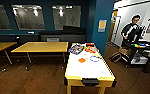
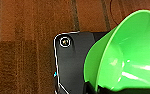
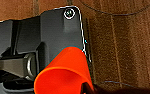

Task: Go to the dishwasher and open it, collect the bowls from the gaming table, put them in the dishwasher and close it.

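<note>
A: Is a green bowl (image 2: 123, 55) being held by the left end effector, an orange bowl (image 3: 63, 72) by the right?

B: Apparently; finger closure cannot be told. Both should be kept level above the floor (image 2: 23, 37). The gaming surface (image 1: 91, 68) is lying ahead.

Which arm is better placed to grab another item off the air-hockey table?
Neither clearly: the left gripper holds a green bowl, the right gripper an orange bowl. The air-hockey table stands ahead, slightly rightward, so probably the right, once emptied.
</note>
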Tool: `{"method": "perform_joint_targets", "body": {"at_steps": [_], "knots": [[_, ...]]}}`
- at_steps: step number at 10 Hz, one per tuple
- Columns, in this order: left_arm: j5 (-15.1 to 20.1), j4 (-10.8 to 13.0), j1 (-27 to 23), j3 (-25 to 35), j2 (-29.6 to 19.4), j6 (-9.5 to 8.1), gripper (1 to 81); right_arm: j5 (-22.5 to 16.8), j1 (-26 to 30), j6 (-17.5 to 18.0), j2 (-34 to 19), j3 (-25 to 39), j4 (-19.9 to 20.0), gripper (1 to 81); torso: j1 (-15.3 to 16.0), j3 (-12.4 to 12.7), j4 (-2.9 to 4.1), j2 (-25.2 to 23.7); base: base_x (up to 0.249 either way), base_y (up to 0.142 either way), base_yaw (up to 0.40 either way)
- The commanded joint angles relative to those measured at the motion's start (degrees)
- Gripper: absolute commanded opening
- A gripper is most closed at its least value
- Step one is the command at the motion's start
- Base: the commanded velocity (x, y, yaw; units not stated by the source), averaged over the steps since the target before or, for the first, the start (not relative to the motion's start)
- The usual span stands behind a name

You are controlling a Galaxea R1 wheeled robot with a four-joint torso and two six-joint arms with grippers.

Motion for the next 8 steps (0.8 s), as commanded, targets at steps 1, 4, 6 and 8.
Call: {"method": "perform_joint_targets", "body": {"at_steps": [1, 4, 6, 8], "knots": [[1.92, 0.29, -2.34, -0.12, -0.75, 0.04, 1.0, -2.77, 1.96, -0.04, -1.42, -0.67, -0.07, 1.0, 0.0, 0.0, 0.0, 0.0, 0.0, 0.0, -0.154], [2.01, 0.29, -2.34, -0.12, -0.57, 0.04, 1.0, -2.77, 1.96, -0.04, -1.42, -0.67, -0.07, 1.0, 0.0, 0.0, 0.0, 0.0, 0.0, 0.0, -0.204], [2.01, 0.29, -2.34, -0.12, -0.4, 0.04, 1.0, -2.77, 1.87, -0.04, -1.42, -0.67, -0.07, 1.0, 0.02, 0.0, 0.0, 0.0, 0.0, 0.0, -0.265], [2.01, 0.38, -2.43, -0.12, 0.13, 0.04, 1.0, -2.77, 1.78, -0.04, -1.51, -0.67, 0.02, 1.0, 0.02, 0.0, 0.0, 0.0, 0.0, 0.0, -0.291]]}}
